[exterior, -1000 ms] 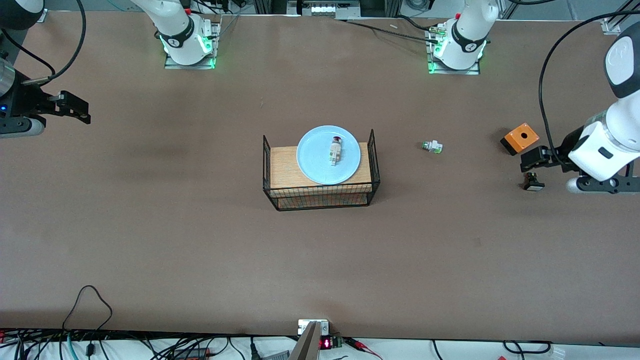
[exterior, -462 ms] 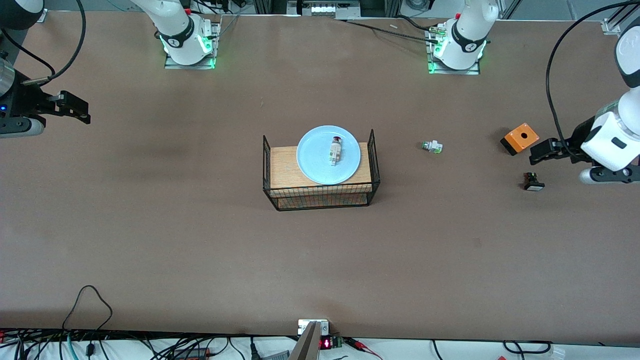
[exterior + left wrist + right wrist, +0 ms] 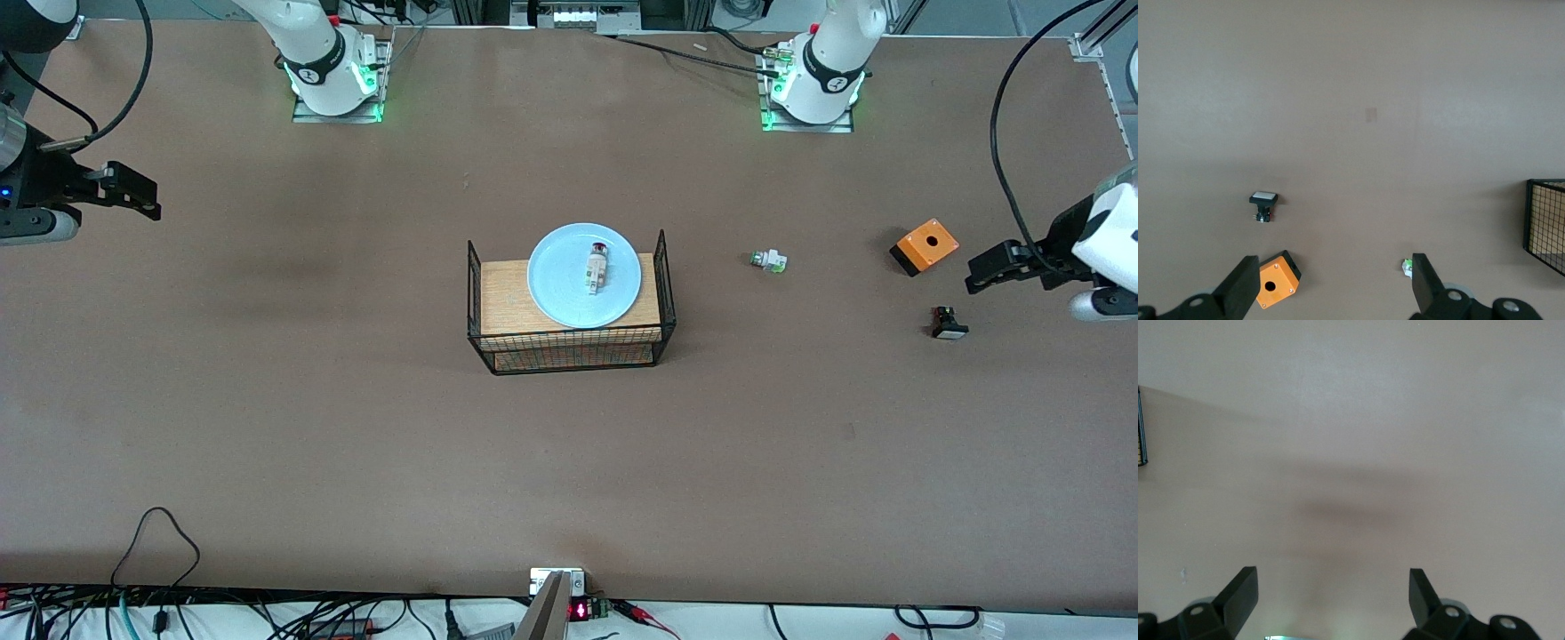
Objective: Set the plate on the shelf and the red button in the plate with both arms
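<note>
Brown table (image 3: 356, 400): plate (image 3: 560, 284) on wire basket (image 3: 569, 347), red button (image 3: 596, 267) lying on it, unchanged. Left gripper (image 3: 982, 271) drawn back past orange box (image 3: 925, 246), fingers apart, empty. Right gripper (image 3: 142, 197) waiting at its end, fingers apart.

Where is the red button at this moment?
In the front view, the red button lies on the plate, which rests on the wire rack at the table's middle.
</note>
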### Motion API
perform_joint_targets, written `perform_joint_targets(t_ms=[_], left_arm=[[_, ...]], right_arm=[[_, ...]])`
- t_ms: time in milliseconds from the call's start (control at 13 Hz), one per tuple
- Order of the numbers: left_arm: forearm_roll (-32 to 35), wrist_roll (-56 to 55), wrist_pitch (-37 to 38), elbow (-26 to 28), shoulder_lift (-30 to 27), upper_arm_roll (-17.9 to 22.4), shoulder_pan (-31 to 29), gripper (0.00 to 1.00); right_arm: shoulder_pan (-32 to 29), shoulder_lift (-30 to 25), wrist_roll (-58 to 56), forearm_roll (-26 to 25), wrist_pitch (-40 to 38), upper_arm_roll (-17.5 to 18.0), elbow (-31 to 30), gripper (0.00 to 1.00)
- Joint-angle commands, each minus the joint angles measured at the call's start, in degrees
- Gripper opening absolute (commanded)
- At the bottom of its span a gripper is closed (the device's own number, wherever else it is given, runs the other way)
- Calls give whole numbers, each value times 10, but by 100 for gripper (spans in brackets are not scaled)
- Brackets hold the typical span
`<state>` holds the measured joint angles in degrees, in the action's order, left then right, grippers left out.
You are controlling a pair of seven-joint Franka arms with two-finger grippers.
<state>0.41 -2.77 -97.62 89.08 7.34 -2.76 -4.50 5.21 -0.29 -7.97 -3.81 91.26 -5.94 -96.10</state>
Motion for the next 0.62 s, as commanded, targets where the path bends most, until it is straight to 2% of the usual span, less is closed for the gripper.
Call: perform_joint_targets(t_ms=[0, 538], left_arm=[[-9, 11, 6, -8, -5, 1, -5, 100], [-4, 10, 16, -7, -6, 2, -5, 100]], right_arm=[[-4, 6, 1, 10, -6, 1, 14, 100], [-4, 6, 0, 9, -10, 1, 14, 100]])
